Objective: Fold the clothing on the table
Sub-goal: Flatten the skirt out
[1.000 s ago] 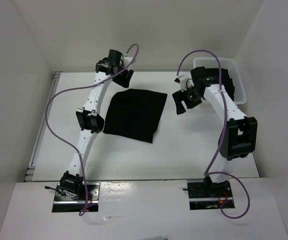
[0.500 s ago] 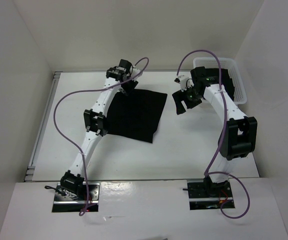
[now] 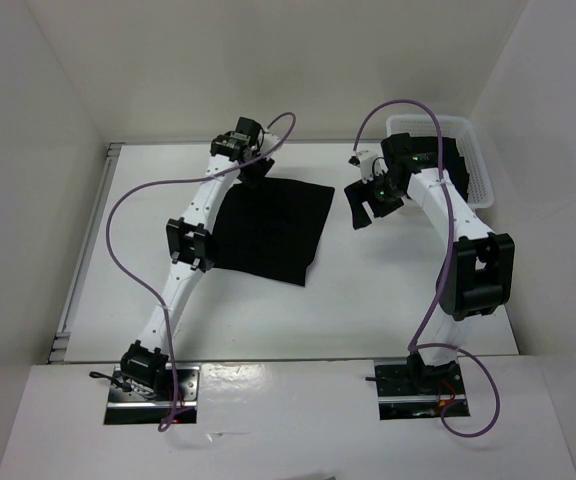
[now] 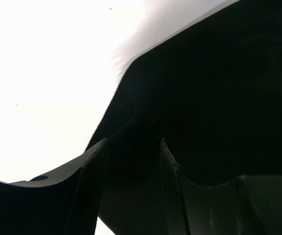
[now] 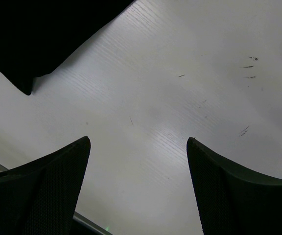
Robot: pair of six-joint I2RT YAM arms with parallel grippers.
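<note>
The black clothing (image 3: pixel 268 230) lies flat on the white table (image 3: pixel 368 300), roughly square. My left gripper (image 3: pixel 256 170) is down at its far left corner. In the left wrist view the clothing (image 4: pixel 219 88) fills the right side, and its corner runs in between the fingers of my left gripper (image 4: pixel 133 142), which stand partly apart. My right gripper (image 3: pixel 365 203) hovers just right of the clothing's far right corner. In the right wrist view that gripper (image 5: pixel 138 139) is wide open over bare table (image 5: pixel 180 88), with the clothing's corner (image 5: pixel 43 34) at the upper left.
A white lattice basket (image 3: pixel 478 170) stands at the far right corner, behind the right arm. A grey rail (image 3: pixel 83 270) runs along the table's left edge. White walls close in the back and both sides.
My left gripper came down onto the clothing's far left corner, its jaws narrowing. The right arm has not moved.
</note>
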